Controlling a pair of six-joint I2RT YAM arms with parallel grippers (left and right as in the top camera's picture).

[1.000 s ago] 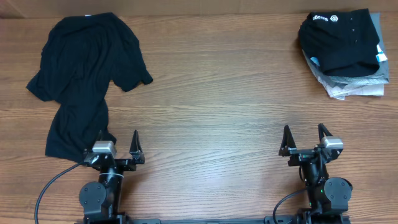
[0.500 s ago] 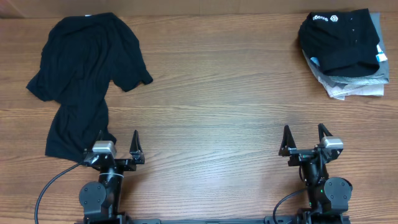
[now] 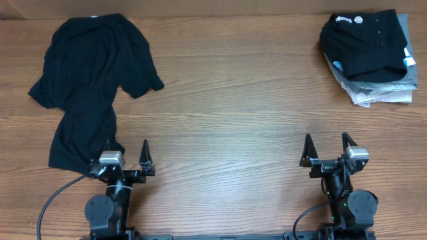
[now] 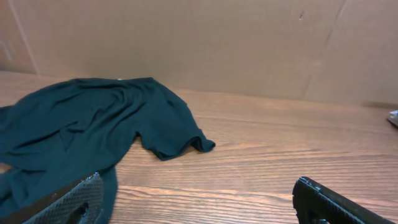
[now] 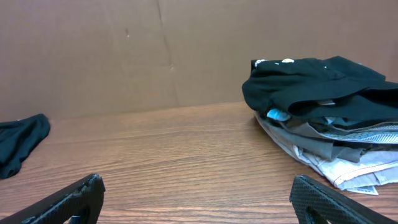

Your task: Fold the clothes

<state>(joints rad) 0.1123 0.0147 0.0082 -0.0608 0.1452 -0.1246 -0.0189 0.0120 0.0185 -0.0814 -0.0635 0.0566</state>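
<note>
The clothes, a plain black T-shirt (image 3: 90,80), lie crumpled and unfolded at the table's far left, one sleeve pointing right; in the left wrist view the T-shirt (image 4: 93,124) spreads across the left half, and its edge (image 5: 18,143) shows at the left of the right wrist view. My left gripper (image 3: 127,155) rests open near the front edge, just right of the shirt's lower hem, with nothing between its fingers (image 4: 71,199). My right gripper (image 3: 326,148) stands open at the front right, far from the shirt, its fingers (image 5: 74,202) empty.
A stack of folded garments (image 3: 370,57) sits at the back right: a black piece with white logo print (image 5: 311,84) on top of grey and white pieces (image 5: 348,155). A brown cardboard wall (image 4: 199,43) runs behind the wooden table (image 3: 227,120).
</note>
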